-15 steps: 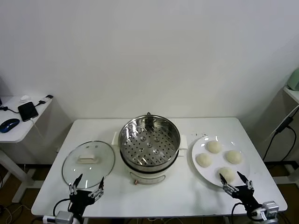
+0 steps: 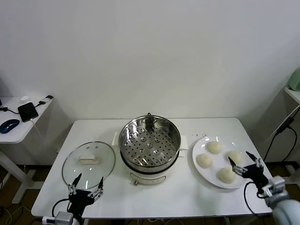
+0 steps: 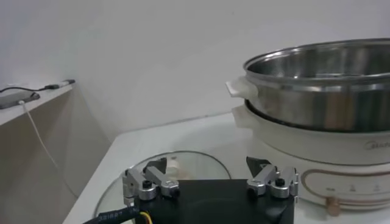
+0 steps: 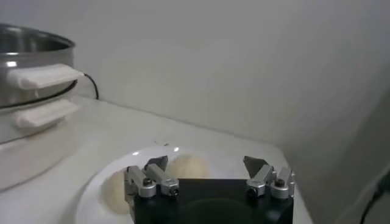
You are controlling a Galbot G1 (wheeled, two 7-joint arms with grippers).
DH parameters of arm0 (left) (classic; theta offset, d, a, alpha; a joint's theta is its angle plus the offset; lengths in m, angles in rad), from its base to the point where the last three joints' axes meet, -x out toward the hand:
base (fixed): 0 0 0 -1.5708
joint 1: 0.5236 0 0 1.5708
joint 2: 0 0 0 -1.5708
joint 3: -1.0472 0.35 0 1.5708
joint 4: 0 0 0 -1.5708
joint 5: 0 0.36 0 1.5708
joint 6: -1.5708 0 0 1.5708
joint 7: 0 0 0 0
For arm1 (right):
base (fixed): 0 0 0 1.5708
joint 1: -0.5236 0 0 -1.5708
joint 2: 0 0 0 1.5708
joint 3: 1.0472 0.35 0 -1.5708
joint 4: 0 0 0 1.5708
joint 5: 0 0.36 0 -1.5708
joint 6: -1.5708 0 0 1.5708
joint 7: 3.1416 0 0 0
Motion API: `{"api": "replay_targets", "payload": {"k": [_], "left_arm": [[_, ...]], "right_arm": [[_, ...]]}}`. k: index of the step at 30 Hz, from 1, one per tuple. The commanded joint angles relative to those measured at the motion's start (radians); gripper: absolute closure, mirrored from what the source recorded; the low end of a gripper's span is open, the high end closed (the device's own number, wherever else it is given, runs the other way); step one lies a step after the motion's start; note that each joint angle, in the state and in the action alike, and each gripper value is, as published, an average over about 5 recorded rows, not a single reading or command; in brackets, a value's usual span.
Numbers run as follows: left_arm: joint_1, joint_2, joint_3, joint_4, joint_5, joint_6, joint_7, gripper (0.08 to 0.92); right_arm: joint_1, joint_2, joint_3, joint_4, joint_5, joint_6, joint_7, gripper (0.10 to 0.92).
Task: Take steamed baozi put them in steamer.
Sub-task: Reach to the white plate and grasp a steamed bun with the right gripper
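Note:
Several cream-white steamed baozi (image 2: 214,147) lie on a white plate (image 2: 198,172) at the table's right. The shiny steamer (image 2: 150,140) stands empty on its white pot base mid-table. My right gripper (image 2: 243,161) hovers open over the plate's right rim, close beside the right-hand bun (image 2: 234,156) and the front bun (image 2: 227,175). In the right wrist view one baozi (image 4: 186,165) shows between the open gripper's (image 4: 204,161) fingers, farther off. My left gripper (image 2: 87,182) waits open at the table's front left, just in front of the glass lid (image 2: 89,161).
The glass lid (image 3: 183,167) with its white handle lies flat left of the steamer (image 3: 323,79). A side desk (image 2: 18,124) with a phone and mouse stands far left. The steamer's white handles (image 4: 42,74) jut out toward the plate.
My right gripper has moved from the table's front edge back and to the right, over the plate's right rim. The left gripper has barely shifted.

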Motion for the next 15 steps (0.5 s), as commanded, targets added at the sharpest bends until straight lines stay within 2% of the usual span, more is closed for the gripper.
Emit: {"api": "replay_targets", "payload": {"k": [1, 4, 7, 10, 15], "left_arm": [[0.0, -0.005, 0.003, -0.015, 0.005, 0.001, 0.0, 0.177], [-0.003, -0.011, 0.004, -0.022, 0.006, 0.002, 0.001, 0.177], [-0.006, -0.013, 0.0, -0.02, 0.004, 0.001, 0.0, 0.177], [-0.009, -0.014, -0.005, -0.015, 0.003, 0.0, -0.002, 0.177], [-0.013, -0.016, -0.009, -0.009, 0.002, 0.0, -0.001, 0.177]], "right_arm": [[0.324, -0.209, -0.074, -0.144, -0.291, -0.046, -0.389, 0.203], [0.556, -0.264, -0.24, -0.243, -0.411, 0.0, -0.625, 0.203], [0.792, -0.259, -0.449, -0.33, -0.495, 0.039, -0.776, 0.203], [0.971, -0.204, -0.628, -0.402, -0.548, 0.078, -0.839, 0.203], [1.136, -0.031, -0.755, -0.587, -0.681, 0.247, -0.917, 0.203]]}}
